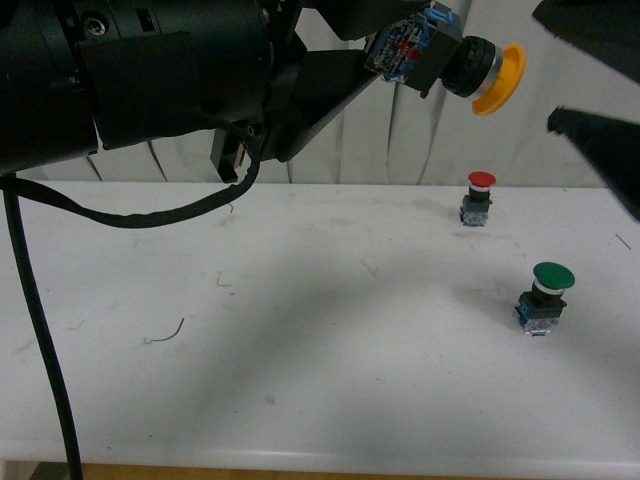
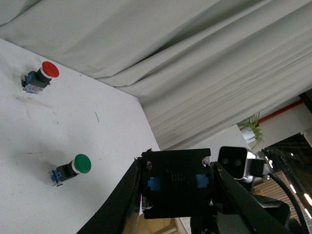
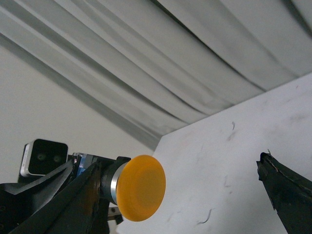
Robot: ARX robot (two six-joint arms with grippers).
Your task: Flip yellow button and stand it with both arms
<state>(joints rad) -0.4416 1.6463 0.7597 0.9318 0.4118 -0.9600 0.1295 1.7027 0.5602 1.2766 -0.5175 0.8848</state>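
One arm has it: my left tool (image 1: pixel 402 48) clamps the yellow-capped pushbutton (image 1: pixel 497 78) by its blue-grey base, high above the white table (image 1: pixel 300 330); right tool (image 1: pixel 545 68) gapes open beside the cap

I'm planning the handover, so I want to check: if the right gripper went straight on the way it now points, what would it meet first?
Most likely the cap of the yellow button, held aloft by the left gripper and facing the open right gripper. Depth is unclear, though.
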